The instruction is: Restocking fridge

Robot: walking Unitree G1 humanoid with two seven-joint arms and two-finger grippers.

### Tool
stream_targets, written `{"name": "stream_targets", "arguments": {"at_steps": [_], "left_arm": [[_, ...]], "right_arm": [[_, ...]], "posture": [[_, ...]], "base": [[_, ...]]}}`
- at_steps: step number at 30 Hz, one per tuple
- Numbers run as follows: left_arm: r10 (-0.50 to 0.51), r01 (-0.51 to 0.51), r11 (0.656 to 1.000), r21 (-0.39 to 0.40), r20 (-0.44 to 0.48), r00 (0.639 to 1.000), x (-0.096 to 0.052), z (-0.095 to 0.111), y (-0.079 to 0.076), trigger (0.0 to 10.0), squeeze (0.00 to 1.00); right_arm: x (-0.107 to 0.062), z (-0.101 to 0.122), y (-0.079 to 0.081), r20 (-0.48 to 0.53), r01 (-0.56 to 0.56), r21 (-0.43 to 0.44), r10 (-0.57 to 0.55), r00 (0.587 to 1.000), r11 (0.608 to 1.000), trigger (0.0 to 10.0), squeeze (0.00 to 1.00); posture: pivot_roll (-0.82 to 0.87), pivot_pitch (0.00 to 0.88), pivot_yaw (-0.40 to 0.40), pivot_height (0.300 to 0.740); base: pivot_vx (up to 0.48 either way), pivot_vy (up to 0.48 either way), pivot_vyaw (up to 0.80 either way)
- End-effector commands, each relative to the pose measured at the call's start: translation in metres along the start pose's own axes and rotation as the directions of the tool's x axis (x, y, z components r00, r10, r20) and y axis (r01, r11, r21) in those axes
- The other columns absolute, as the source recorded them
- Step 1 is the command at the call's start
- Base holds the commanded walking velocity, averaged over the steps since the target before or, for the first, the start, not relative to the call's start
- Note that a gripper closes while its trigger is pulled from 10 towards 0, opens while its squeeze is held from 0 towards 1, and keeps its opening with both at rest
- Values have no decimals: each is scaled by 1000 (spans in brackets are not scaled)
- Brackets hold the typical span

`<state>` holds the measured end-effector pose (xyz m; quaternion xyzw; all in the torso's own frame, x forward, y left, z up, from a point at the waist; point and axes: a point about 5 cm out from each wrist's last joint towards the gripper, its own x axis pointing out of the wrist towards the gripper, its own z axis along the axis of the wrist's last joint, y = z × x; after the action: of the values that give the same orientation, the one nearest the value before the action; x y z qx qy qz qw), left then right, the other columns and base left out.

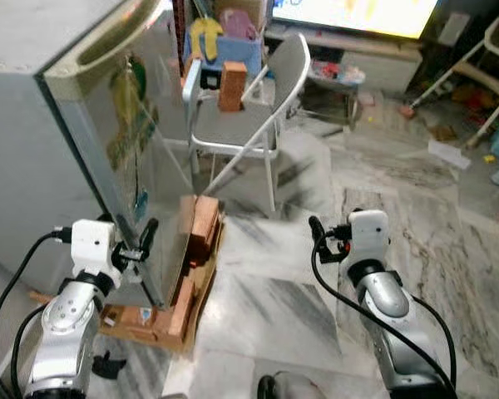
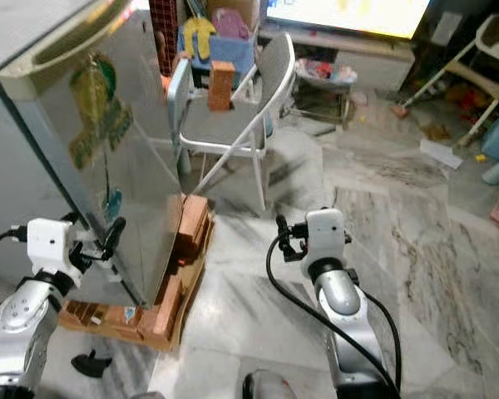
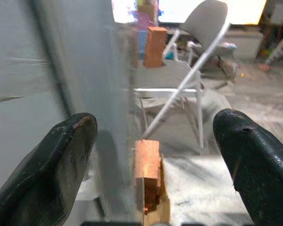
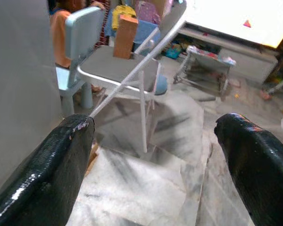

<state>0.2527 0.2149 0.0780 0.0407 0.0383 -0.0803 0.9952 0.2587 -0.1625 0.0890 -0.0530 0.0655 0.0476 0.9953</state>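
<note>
Reaching toward the fridge, my left gripper sits right at the door's free edge, fingers spread, one on the door's side and the other out over the marble floor. My left wrist view looks past that edge to the brick stack under the fridge and an orange-brown box standing upright on the folding chair. From my head I see more: the bricks rest on a cardboard sheet at the fridge's foot, stickers mark the door, and a bright screen glows behind the chair. My right gripper hangs above bare floor, well apart from the fridge, its fingers wide apart. Its wrist view adds a small blue chair and a low cluttered table beside the folding chair.
</note>
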Motion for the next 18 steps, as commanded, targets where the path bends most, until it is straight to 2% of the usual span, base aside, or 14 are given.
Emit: {"name": "stream_targets", "arguments": {"at_steps": [1, 3, 5, 10, 18], "left_arm": [[28, -28, 1000, -7, -18, 999, -2, -4, 5, 10000, 0], [47, -47, 999, -2, -21, 999, 5, -4, 9, 10000, 0], [75, -73, 996, 56, -26, 997, 10, -5, 13, 10000, 0], [38, -37, 997, 64, -18, 999, 25, -1, 19, 10000, 0], [-15, 15, 998, 55, 1, 1000, 48, 5, 7, 10000, 0]], "right_arm": [[2, 6, 1, 19, -2, -4, 2, 1000, 1000, 10000, 0], [2, 7, 0, 20, -3, -5, 3, 1000, 1000, 10000, 0], [2, 7, 0, 18, -5, -5, 5, 1000, 1000, 10000, 0], [1, 10, -1, 19, -3, -6, 3, 1000, 1000, 10000, 0], [1, 11, -3, 18, 1, 2, -1, 1000, 1000, 10000, 0]], "posture": [[95, 12, -45, 740], [98, 14, -51, 740], [97, 21, -56, 740], [74, 32, -59, 740], [59, 35, -70, 740]], "base": [[0, 0, 0], [0, 0, 0], [0, 0, 0], [0, 0, 0], [0, 0, 0]]}}
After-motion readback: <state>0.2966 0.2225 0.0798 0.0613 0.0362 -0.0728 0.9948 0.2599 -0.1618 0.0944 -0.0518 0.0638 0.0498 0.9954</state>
